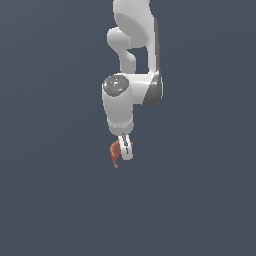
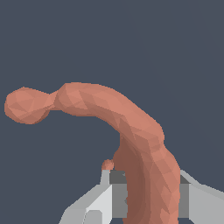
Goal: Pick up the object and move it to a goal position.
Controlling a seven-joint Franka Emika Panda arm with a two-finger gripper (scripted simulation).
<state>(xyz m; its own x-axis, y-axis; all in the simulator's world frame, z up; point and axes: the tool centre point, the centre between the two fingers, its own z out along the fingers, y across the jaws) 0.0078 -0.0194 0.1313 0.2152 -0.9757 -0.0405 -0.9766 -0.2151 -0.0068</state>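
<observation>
The object [image 1: 115, 152] is a small reddish-orange curved lump with short nubs. In the exterior view it sits at the tip of the white arm, on the exterior view's left side of the fingers. My gripper [image 1: 125, 149] points down and is shut on it. In the wrist view the object [image 2: 109, 107] fills much of the picture. Its thick end sits between the two grey finger pads [image 2: 117, 197] of my gripper [image 2: 148, 199], and its curved arm with a rounded knob reaches away from them. Both pads touch its sides.
The white arm [image 1: 131, 60] comes down from the top of the exterior view. Around it there is only a plain dark blue-grey background. No goal marker shows.
</observation>
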